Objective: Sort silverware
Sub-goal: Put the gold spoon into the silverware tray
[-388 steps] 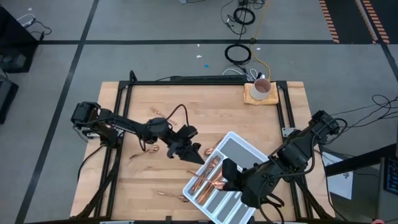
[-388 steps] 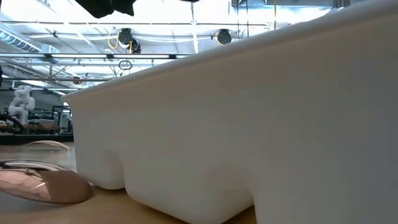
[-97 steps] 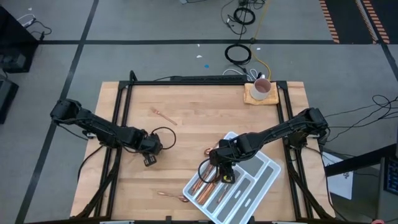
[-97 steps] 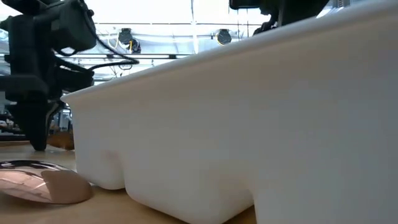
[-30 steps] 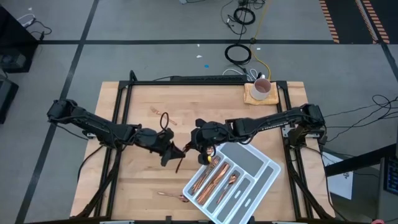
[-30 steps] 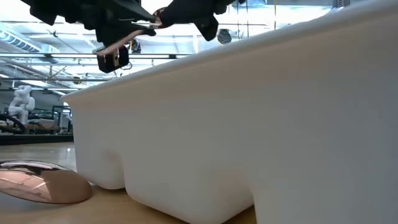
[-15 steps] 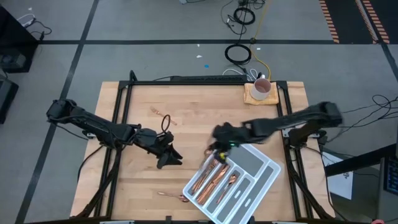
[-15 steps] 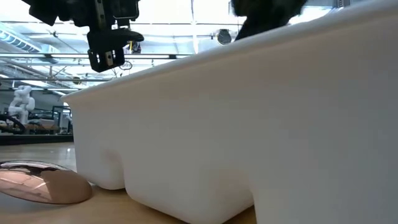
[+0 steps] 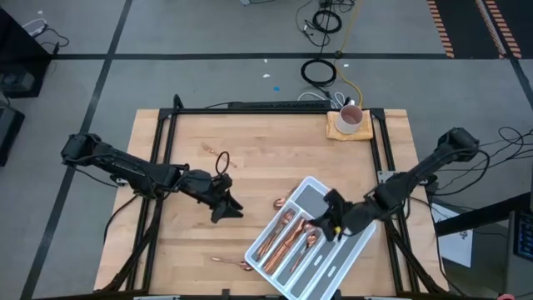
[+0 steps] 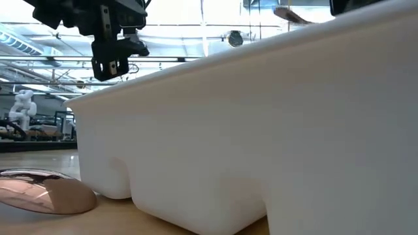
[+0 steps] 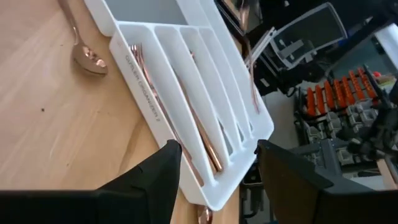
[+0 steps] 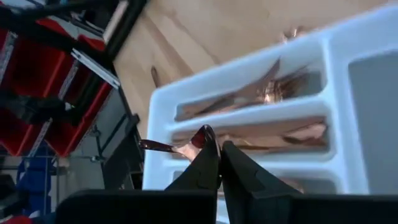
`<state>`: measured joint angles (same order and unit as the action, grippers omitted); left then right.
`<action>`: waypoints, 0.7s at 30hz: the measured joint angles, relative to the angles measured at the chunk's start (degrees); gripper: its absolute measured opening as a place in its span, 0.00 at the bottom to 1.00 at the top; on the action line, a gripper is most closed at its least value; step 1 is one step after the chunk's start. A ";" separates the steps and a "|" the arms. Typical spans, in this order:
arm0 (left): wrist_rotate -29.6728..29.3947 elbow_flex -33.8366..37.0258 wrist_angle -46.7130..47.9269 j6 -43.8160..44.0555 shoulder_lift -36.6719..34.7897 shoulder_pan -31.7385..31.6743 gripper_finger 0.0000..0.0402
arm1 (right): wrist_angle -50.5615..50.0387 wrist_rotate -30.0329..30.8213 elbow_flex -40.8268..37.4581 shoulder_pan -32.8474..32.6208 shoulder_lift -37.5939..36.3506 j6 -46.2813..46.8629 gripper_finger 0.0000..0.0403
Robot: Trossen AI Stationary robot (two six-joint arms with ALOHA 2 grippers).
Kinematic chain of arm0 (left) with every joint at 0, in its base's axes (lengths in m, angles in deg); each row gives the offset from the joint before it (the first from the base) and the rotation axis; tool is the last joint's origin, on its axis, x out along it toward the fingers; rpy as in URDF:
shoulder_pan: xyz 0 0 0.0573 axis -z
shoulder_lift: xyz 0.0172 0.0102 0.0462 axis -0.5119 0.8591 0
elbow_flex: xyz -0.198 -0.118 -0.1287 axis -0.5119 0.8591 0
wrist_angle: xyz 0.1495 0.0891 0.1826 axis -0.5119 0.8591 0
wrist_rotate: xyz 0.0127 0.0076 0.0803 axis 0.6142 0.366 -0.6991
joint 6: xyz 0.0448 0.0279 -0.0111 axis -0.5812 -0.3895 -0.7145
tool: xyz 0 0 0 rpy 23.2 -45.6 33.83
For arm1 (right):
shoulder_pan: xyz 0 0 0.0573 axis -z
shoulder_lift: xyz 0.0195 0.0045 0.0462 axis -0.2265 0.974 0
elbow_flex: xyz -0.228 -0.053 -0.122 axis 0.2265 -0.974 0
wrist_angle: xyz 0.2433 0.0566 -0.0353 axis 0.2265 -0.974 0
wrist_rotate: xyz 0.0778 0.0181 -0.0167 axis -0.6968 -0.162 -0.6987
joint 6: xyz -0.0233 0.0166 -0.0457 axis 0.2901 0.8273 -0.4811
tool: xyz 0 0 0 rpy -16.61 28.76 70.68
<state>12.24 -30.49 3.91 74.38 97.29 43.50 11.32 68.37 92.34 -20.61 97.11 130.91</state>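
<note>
The right gripper [image 9: 334,227] hangs over the white divided tray [image 9: 364,236], above its narrow compartments, with its fingers [image 12: 208,163] pressed together on one copper utensil [image 12: 171,147]; the right wrist view shows the slim piece pinched at one end and projecting sideways from the fingertips, but whether it is a spoon, fork or knife cannot be made out. In the high view the gripper body covers this piece only partly. In the low view the tray wall [image 10: 261,130] fills most of the field, so the tray's contents are hidden there; only the tip of a copper piece [image 10: 292,15] shows above the rim. The left gripper [image 9: 226,207] is over bare table [image 9: 183,242], well apart from the tray and to the side of it, with its fingers [image 11: 155,177] partly open and nothing between them. From the left wrist view, copper pieces [image 11: 205,140] lie lengthwise in the narrow compartments ahead of that gripper, though their individual types blur together. One spoon [image 9: 280,202] lies on the table just beside the tray's outer corner, between the two grippers. Another spoon [image 9: 228,262] lies near the table's front edge, beside the tray's low corner; its bowl [image 10: 42,189] appears large and cut off in the low view. A further copper piece [image 9: 220,156] lies beyond the left gripper, partly masked by that arm's looped cable [image 9: 223,160]. A white mug [image 9: 351,117] stands at the far corner, well apart from both grippers.
</note>
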 joint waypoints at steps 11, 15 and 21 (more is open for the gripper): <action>0.04 0.00 2.70 0.10 0.00 -0.07 0.53 | 9.15 -5.98 0.44 -3.42 13.18 4.64 0.00; 0.07 0.00 2.88 0.10 0.00 -0.07 0.53 | 6.53 -6.87 0.46 -3.63 14.53 7.00 0.00; 0.04 0.00 2.89 0.10 0.00 -0.09 0.53 | -1.43 -10.16 0.44 -3.17 14.61 8.46 0.00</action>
<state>12.27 -30.49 6.80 74.48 97.29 43.41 9.90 58.21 92.78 -23.78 111.72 139.36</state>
